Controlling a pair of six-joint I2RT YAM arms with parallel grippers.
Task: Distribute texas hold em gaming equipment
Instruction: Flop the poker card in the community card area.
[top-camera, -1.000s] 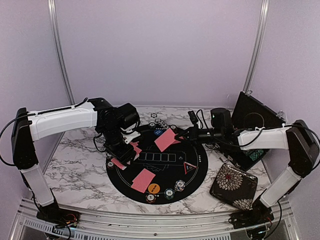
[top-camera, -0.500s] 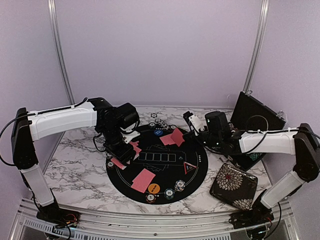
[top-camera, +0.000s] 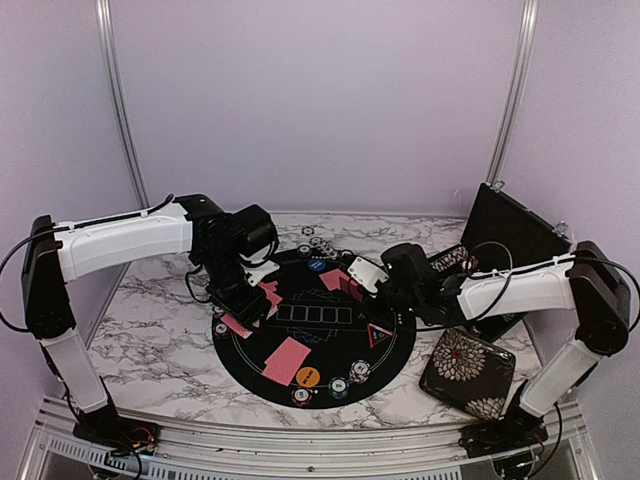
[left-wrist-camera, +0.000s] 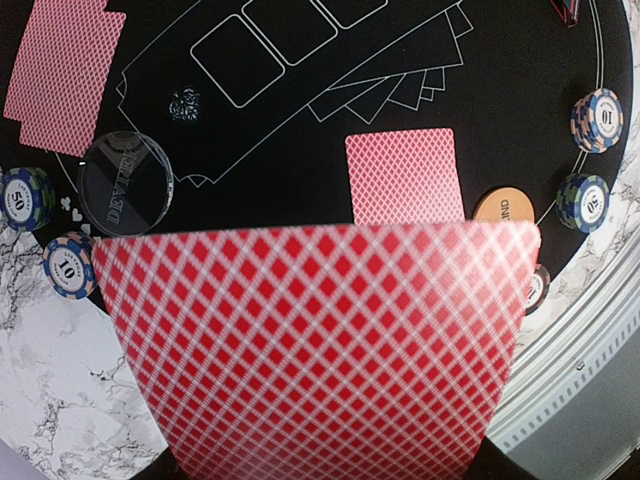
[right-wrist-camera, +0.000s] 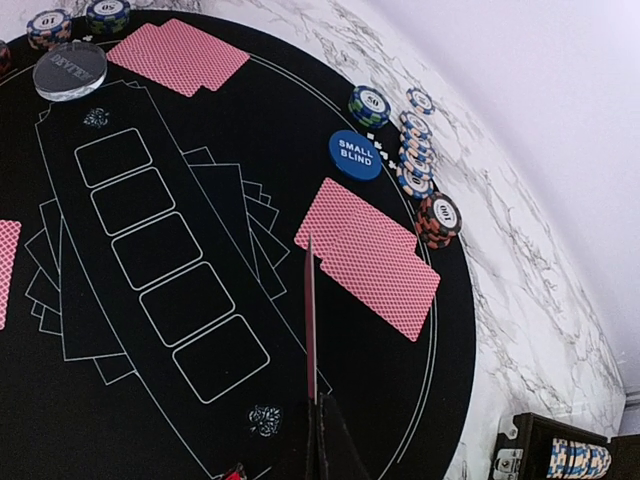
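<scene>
Non-game items on marble table (top-camera: 150, 330)
Floral square pouch (top-camera: 467, 372) front right; open black case (top-camera: 510, 232) behind it; round black mat (top-camera: 335, 350) centre.

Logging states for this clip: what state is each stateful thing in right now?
left gripper: closed on left card, back showing
right gripper: shut on right card, edge-on to wrist camera
card pair: face down, overlapping
black case: lid open

even, soft light — faint shadows; the near card (left-wrist-camera: 320, 340) is blurred, wrist views bend at edges.
</scene>
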